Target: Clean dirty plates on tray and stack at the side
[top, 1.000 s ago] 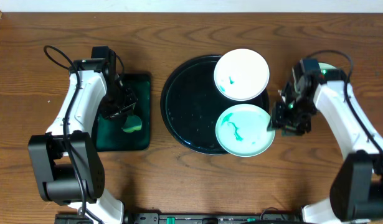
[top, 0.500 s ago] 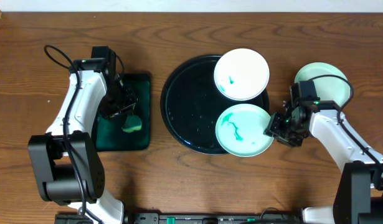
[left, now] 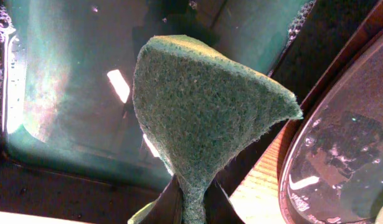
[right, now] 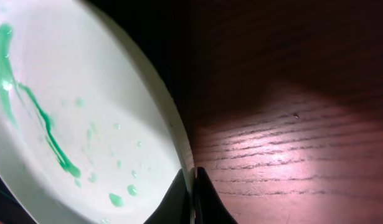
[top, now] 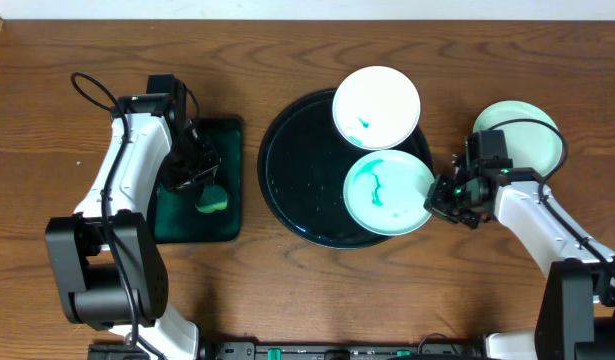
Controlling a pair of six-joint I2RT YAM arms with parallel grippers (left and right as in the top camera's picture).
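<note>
The round black tray (top: 297, 170) holds a white plate (top: 376, 100) with a small green smear at its upper right and a mint plate (top: 387, 192) with green smears at its lower right. My right gripper (top: 437, 197) is shut on that mint plate's right rim; the wrist view shows the rim (right: 179, 155) pinched between the fingers (right: 192, 186). A second mint plate (top: 520, 133) lies on the table to the right. My left gripper (top: 199, 185) is shut on a green sponge (left: 197, 112) over the dark green rectangular tray (top: 197, 225).
The dark green rectangular tray (left: 60, 81) looks wet and sits left of the black tray, whose rim (left: 340, 155) shows in the left wrist view. Bare wooden table (top: 307, 290) lies in front and to the far sides.
My right gripper has closed on the smeared mint plate's rim and shifted it left and up on the tray. The white plate has slid up-left. The left arm has not moved.
</note>
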